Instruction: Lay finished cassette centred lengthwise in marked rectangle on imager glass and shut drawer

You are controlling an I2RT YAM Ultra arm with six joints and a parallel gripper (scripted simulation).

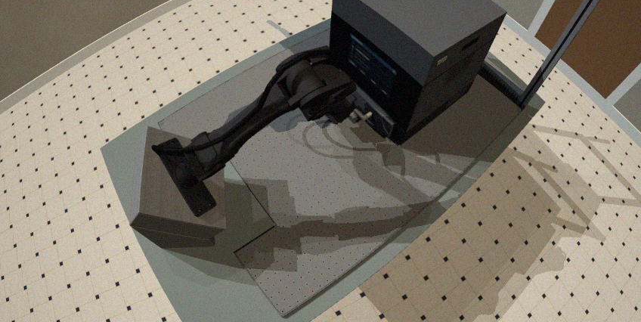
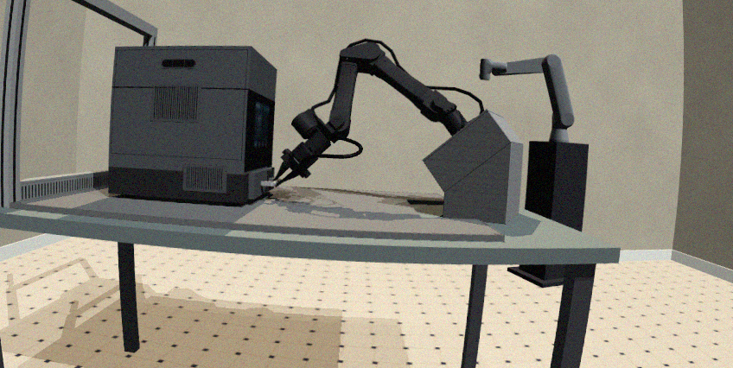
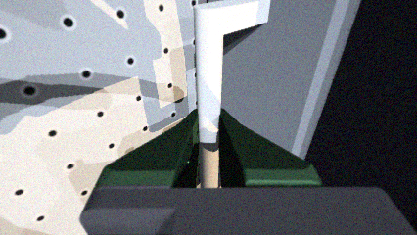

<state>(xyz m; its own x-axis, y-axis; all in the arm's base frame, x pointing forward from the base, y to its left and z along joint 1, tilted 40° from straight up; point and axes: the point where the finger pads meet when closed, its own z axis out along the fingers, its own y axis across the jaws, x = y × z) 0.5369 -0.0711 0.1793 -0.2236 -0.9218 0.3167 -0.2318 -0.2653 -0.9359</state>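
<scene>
The gel imager IM (image 1: 413, 35) is a dark box at the back of the table, also in the side view (image 2: 190, 123). Its drawer front (image 1: 381, 119) lies close against the imager's lower front, and no glass shows. A pale T-shaped drawer handle (image 1: 362, 115) sticks out from it. My gripper (image 1: 353, 114) is shut on this handle, low over the mat (image 2: 274, 182). In the wrist view the green fingers clamp the handle's white bar (image 3: 209, 83), with the grey drawer front (image 3: 274, 83) just beyond. The cassette FINISHED is hidden from all views.
My arm's wedge-shaped base (image 2: 478, 179) stands at the table's near end (image 1: 180, 184). A black box with a grey camera arm (image 2: 557, 179) stands behind it. A metal frame (image 1: 566, 26) rises behind the imager. The perforated mat (image 1: 323, 211) covers the table's middle.
</scene>
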